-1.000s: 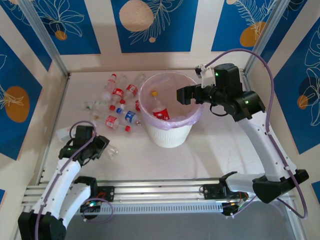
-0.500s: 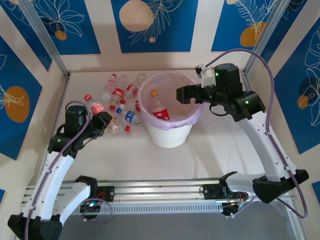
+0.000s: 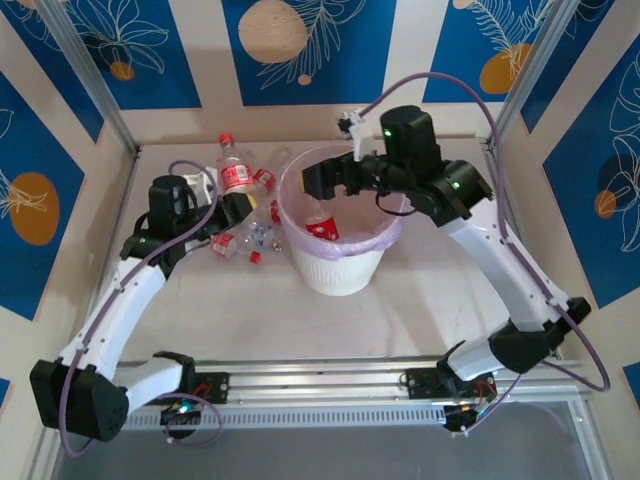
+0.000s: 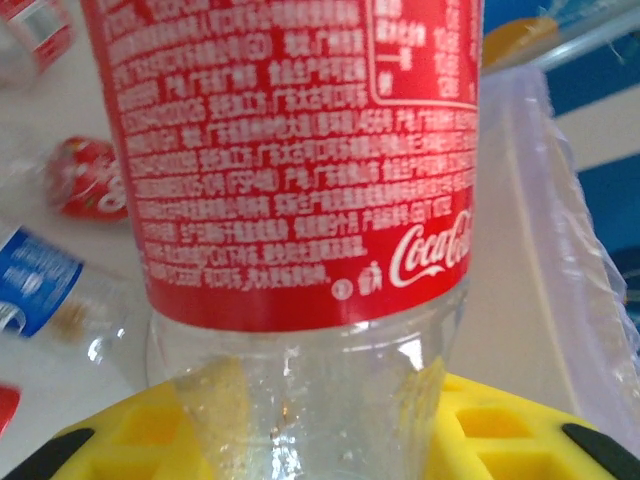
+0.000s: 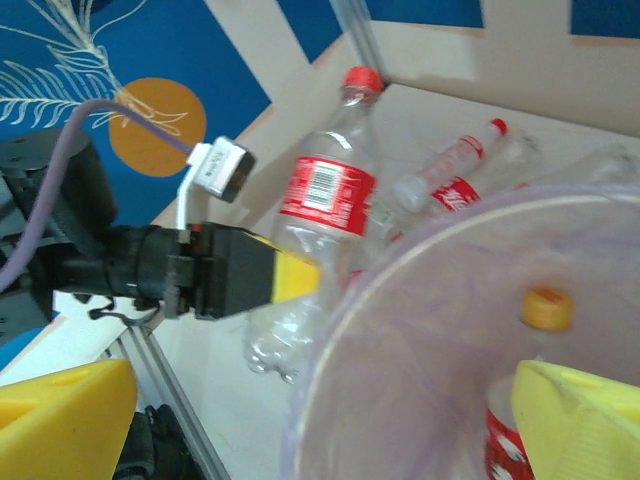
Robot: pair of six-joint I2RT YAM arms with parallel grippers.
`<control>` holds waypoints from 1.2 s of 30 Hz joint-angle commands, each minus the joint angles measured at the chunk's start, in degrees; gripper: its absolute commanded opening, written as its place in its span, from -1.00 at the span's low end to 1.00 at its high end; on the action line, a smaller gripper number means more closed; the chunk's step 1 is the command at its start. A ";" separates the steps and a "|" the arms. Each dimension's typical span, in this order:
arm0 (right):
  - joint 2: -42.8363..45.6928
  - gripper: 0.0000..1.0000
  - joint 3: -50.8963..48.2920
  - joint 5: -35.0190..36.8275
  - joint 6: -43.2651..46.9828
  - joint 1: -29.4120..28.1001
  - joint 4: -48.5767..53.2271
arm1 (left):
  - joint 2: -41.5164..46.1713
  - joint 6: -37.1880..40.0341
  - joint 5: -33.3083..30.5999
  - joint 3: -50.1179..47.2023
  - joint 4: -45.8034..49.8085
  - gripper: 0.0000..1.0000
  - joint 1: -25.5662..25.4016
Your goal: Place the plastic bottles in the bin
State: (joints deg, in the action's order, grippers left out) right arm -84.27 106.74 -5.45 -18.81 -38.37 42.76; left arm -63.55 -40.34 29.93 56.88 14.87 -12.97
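Note:
My left gripper [image 3: 236,206] is shut on the lower body of a clear plastic bottle [image 3: 236,178] with a red label and red cap. The bottle stands upright just left of the bin [image 3: 345,272], a white ribbed basket with a pink liner. In the left wrist view the held bottle [image 4: 300,150] rises between my yellow fingers [image 4: 500,432]. My right gripper [image 3: 322,180] hangs open over the bin's left rim. Its view takes in the held bottle [image 5: 322,196] and the bin's rim [image 5: 400,270]. Inside the bin is a red-labelled bottle [image 3: 321,228] with an orange cap [image 5: 547,308].
More bottles lie on the table left of the bin: a red-labelled one [image 3: 225,245], a clear one [image 3: 262,235] and another [image 3: 266,180] behind the held bottle. A metal frame post [image 3: 95,90] and the walls close in the table's back and sides.
My left arm swung from the front left to the bottle pile, shut on a bottle and raised it upright beside the bin. My right gripper moved left across the bin.

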 commanded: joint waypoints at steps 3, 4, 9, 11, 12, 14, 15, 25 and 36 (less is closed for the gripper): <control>-7.20 0.92 8.07 1.19 -1.53 -3.27 0.83 | 0.12 16.12 8.03 4.07 -6.75 -1.00 -0.65; -8.72 0.92 9.49 1.27 -1.94 -3.39 0.78 | 0.54 17.72 8.51 3.96 -6.87 -1.00 -0.65; -16.11 0.92 16.37 -0.09 -3.71 -3.61 0.92 | 2.87 21.40 11.45 2.70 -8.23 -1.00 -0.66; -19.24 0.92 19.54 -0.94 -3.71 -4.20 1.21 | 3.33 21.92 12.15 2.58 -8.16 -1.00 -0.72; -20.54 0.92 20.94 -1.05 -3.76 -4.48 1.32 | 3.36 22.17 12.59 2.65 -7.94 -1.00 -0.74; -23.82 0.93 24.85 -1.03 -4.40 -4.67 2.68 | 3.60 22.58 13.08 2.71 -7.85 -1.00 -0.74; -25.28 0.94 26.44 -0.97 -4.70 -4.69 3.23 | 3.60 22.70 13.45 2.60 -7.97 -1.00 -0.74; -34.36 0.60 36.94 -3.97 -6.70 -4.79 5.74 | 3.42 23.46 12.05 2.18 -7.58 -1.00 -0.83; -32.50 0.05 34.31 -4.02 -6.33 -4.53 3.00 | 2.90 23.55 10.01 2.76 -6.11 0.47 -0.75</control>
State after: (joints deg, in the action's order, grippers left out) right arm -118.10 141.67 -9.47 -25.43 -43.27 46.02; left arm -60.90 -18.13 40.34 58.87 9.08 -13.32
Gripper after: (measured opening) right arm 0.613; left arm 0.566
